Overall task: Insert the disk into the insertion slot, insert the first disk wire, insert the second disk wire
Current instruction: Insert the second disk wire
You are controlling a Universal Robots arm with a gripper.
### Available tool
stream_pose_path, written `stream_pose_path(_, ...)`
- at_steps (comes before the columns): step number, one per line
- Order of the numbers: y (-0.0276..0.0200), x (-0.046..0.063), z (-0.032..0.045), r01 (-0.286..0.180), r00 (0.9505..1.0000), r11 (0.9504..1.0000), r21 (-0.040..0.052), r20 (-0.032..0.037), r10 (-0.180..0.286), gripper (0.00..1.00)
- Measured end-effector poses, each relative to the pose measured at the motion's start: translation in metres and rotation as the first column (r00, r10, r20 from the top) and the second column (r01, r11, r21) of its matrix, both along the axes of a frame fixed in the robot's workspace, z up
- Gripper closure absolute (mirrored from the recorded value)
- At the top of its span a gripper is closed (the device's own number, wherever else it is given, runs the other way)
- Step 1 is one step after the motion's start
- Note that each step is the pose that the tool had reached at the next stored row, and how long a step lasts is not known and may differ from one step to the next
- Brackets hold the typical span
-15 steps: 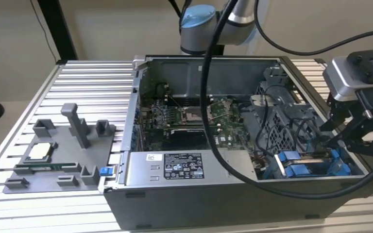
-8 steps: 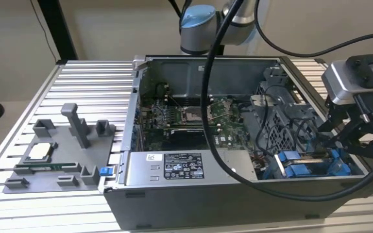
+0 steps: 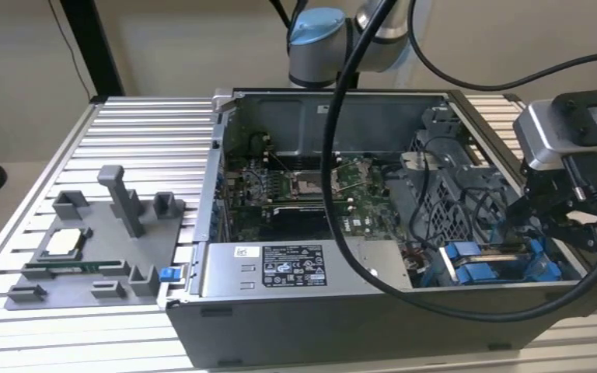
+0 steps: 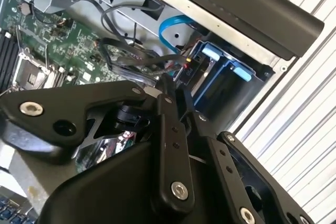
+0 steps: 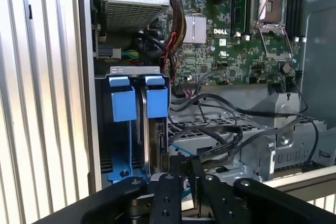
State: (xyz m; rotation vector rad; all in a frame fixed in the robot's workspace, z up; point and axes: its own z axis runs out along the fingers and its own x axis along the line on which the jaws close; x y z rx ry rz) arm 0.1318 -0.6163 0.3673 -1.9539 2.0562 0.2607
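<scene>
Over the case corner: my gripper (image 3: 549, 221) hangs above the drive bay, at the exterior view's right edge of the open computer case (image 3: 309, 311).

Gripper state: my fingers (image 5: 167, 192) stand close together with a narrow gap in both wrist views; I cannot tell whether a wire connector sits between them.

Disk position: the disk (image 5: 153, 140) sits on edge inside the insertion slot (image 5: 102, 129), beside the case wall and next to the perforated cage (image 5: 220, 140); I judge it already seated.

Disk appearance: a thin silver-grey edge shows between two bright blue carrier tabs (image 5: 156, 100); its label is hidden. In the exterior view the same blue carrier (image 3: 496, 264) shows under my gripper.

Wires: black cables (image 5: 231, 135) loop over the cage just beside the disk; a light blue cable (image 4: 170, 30) curves near the bay in the second wrist view.

Risk, snagging: the loose black loops lie close to my fingers, so I judge that a sideways drift could hook one and drag it.

Risk, misalignment: the disk's rear connector is narrow and partly hidden by my own fingers, so a tilted plug could jam or bend.

Risk, collision: the case wall and blue tabs crowd the bay, and a low approach could strike them.

Elsewhere: a grey fixture tray (image 3: 102, 256) rests on the slatted table (image 3: 143, 132), well apart.
</scene>
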Motion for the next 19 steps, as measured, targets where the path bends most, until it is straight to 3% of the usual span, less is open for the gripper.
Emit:
stream_pose_path(4,-0.0001,0.0003,-0.0007,0.0,1.0,0.9999,0.0126,0.0,0.0,0.0)
stream_pose_path(8,0.0,0.0003,-0.001,0.0,1.0,0.9999,0.0147,0.0,0.0,0.0)
stream_pose_path(9,-0.0001,0.0003,-0.0012,0.0,1.0,0.9999,0.0149,0.0,0.0,1.0)
stream_pose_path(19,-0.0001,-0.0008,-0.0017,0.0,1.0,0.9999,0.0154,-0.0003,0.0,1.0)
